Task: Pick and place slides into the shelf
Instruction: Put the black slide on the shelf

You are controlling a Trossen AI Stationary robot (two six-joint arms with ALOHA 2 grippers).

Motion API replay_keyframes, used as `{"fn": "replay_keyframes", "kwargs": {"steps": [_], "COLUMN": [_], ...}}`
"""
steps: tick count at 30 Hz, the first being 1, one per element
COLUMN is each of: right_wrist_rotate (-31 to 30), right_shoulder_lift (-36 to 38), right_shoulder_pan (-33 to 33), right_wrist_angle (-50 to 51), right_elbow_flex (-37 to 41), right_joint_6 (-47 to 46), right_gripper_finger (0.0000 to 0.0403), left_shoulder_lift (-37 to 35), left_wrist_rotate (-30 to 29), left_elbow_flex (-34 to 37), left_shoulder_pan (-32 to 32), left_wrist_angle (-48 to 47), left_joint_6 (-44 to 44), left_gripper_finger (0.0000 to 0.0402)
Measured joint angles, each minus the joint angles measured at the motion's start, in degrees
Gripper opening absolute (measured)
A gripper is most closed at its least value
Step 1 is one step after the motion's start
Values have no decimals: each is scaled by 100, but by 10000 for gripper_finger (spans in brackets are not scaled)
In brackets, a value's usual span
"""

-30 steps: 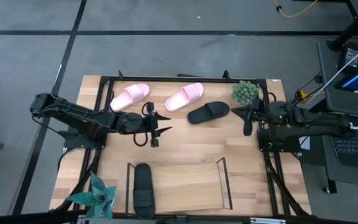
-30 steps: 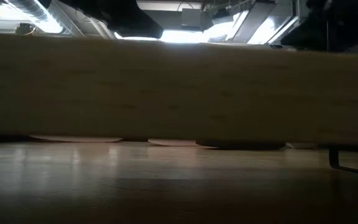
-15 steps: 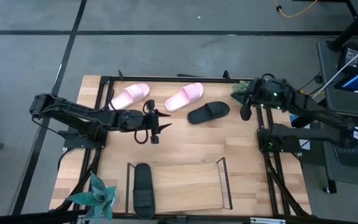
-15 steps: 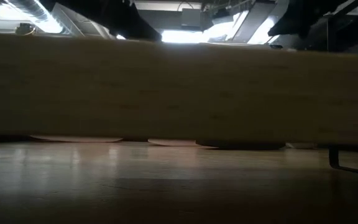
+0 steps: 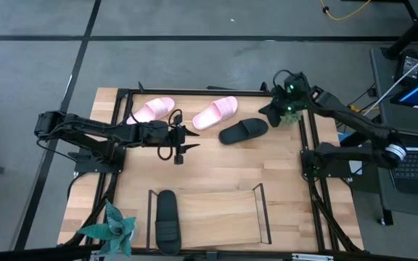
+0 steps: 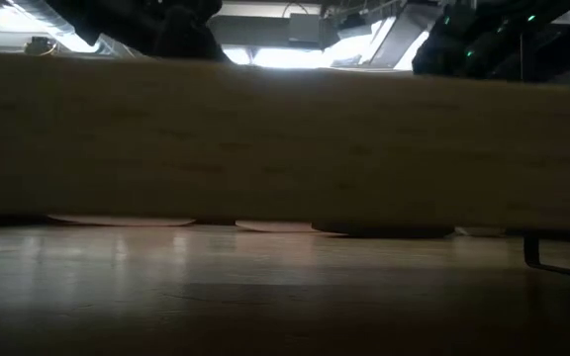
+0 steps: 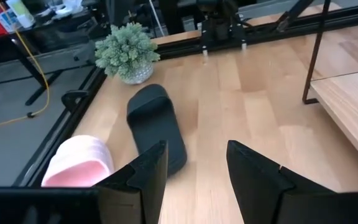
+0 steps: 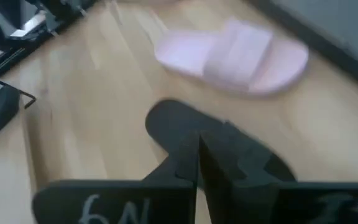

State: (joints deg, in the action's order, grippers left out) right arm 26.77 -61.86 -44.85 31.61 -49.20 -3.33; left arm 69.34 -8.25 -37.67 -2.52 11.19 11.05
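Two pale pink slides [image 5: 152, 110] [image 5: 215, 112] lie sole-down by the table's far edge, and a black slide [image 5: 243, 131] lies to their right. The second black slide [image 5: 167, 221] rests in the left end of the wire shelf [image 5: 260, 210]. My left gripper [image 5: 183, 141] is open near the table's middle, left of the loose black slide [image 7: 157, 124], which lies ahead of its spread fingers [image 7: 194, 174]. My right gripper [image 5: 269, 110] is shut and hangs over the right end of that black slide [image 8: 222, 140], with a pink slide [image 8: 235, 56] beyond.
A small potted plant [image 5: 287, 106] stands at the far right corner under my right arm, and a spiky plant [image 5: 111, 228] at the near left. A black frame [image 5: 122, 94] borders the table. In the low view the shelf's wooden base [image 6: 285, 138] blocks most of the scene.
My right arm has swung up from the table's right edge toward the far edge and leftward, bringing its gripper over the loose black slide. My left gripper has edged slightly toward the far edge. No slide has moved.
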Motion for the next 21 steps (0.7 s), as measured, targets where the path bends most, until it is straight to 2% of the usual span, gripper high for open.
{"fn": "replay_keyframes", "kwargs": {"steps": [6, 10, 13, 16, 21], "right_wrist_rotate": [525, 1059, 1148, 1144, 1141], "right_shoulder_lift": [-882, -1430, -1740, -1975, -2147], "right_shoulder_pan": [-531, -617, -611, -615, -615], "right_wrist_angle": [359, 372, 387, 551, 712], "right_elbow_flex": [-191, -305, -392, -486, -653], "right_joint_6": [10, 71, 91, 202, 384], "right_gripper_finger": [17, 17, 25, 49, 112], "left_shoulder_lift": [0, 0, 0, 0, 0], "left_wrist_rotate": [9, 9, 9, 8, 8], "left_elbow_flex": [0, 0, 0, 0, 0], "left_shoulder_pan": [43, 39, 41, 41, 40], "left_wrist_angle": [-1, -1, -3, -6, -49], "left_joint_6": [136, 138, 135, 131, 128], "left_gripper_finger": [158, 158, 158, 158, 158]}}
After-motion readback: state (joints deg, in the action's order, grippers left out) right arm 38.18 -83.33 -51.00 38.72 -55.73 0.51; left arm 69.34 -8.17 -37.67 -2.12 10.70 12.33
